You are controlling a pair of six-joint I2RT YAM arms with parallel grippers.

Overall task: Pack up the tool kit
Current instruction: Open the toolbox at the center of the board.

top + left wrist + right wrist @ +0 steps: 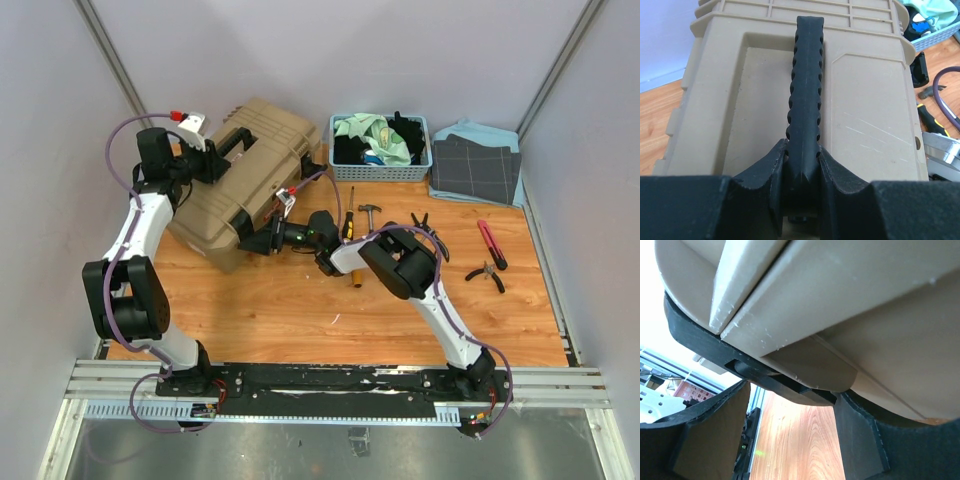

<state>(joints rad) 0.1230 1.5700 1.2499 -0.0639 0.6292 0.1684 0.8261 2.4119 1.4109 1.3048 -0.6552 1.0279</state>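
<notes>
The tan toolbox [250,175] sits closed at the back left of the wooden table, turned at an angle. My left gripper [213,160] is shut on its black handle [804,85], which runs between the two fingers [765,170] in the left wrist view. My right gripper [262,240] is open at the box's front edge, its fingers [860,440] standing either side of a black latch [775,377] just below the lid seam. A small hammer [368,210], a yellow-handled screwdriver [348,226] and pliers [486,274] lie loose on the table.
A blue basket [419,172] of cloths stands at the back centre, with folded cloths [476,165] to its right. A red-handled tool [492,244] and dark pliers [424,224] lie right of centre. Grey walls close in on both sides.
</notes>
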